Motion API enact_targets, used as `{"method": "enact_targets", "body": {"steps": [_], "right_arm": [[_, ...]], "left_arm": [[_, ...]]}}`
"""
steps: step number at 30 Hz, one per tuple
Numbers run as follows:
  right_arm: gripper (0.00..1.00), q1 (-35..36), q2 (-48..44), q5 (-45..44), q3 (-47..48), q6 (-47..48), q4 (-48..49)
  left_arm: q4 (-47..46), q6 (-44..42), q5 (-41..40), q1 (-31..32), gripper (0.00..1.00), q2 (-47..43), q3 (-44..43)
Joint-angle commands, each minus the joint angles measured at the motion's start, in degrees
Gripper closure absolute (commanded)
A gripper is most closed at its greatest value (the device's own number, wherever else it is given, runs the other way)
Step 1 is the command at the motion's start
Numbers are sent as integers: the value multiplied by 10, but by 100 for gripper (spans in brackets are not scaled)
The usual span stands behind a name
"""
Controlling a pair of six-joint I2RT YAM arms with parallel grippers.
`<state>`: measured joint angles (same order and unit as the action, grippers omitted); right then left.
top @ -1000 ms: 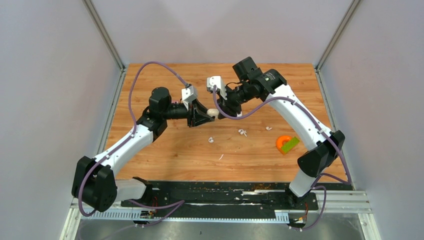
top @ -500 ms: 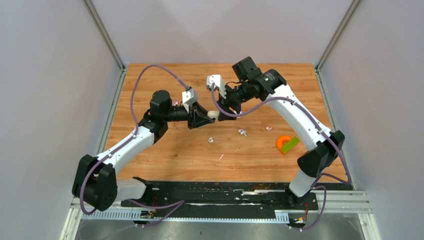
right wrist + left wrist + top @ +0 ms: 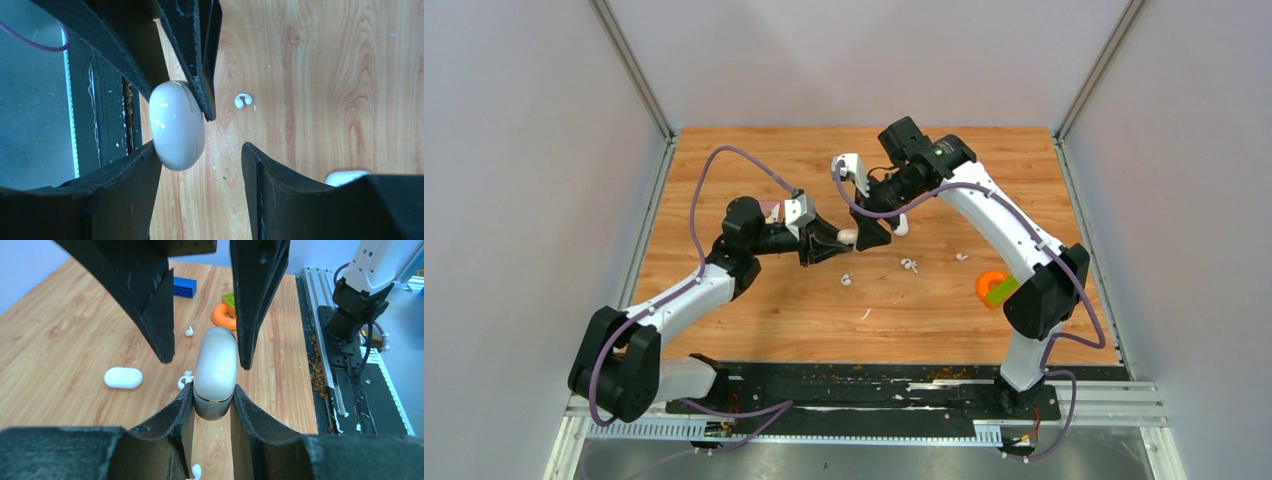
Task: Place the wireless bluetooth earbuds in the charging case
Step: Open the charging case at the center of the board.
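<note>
While a glossy white oval plastic charging case is clamped edge-on between the black fingers of the left gripper at the centre of the overhead frame, the right gripper is seen with its jaws spread apart on either side of the case's free end. One of its fingers is just beside the shell; whether it touches cannot be told. The case is held clear above the light wooden table. Three tiny glossy white plastic earbuds with short stems are scattered loose on the wood just below and to the right of the grippers. A white pill-shaped plastic object is seen lying at centre left of the left wrist frame. An orange plastic ring with a green block is seen at centre right of the overhead frame.
</note>
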<state>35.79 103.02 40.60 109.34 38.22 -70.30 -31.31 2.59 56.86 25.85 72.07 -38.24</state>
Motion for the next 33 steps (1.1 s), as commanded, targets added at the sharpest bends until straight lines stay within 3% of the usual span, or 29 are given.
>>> {"method": "enact_targets", "body": {"steps": [1, 4, 25, 33], "right_arm": [[40, -3, 14, 24, 31, 4, -13], [42, -6, 24, 31, 35, -3, -11], [42, -38, 34, 61, 84, -59, -10], [42, -42, 21, 75, 101, -66, -16]], "left_arm": [[-67, -3, 6, 6, 100, -14, 5], [-106, 4, 9, 7, 100, -17, 27], [-81, -84, 4, 19, 100, 0, 38], [-76, -61, -28, 19, 100, 12, 31]]}}
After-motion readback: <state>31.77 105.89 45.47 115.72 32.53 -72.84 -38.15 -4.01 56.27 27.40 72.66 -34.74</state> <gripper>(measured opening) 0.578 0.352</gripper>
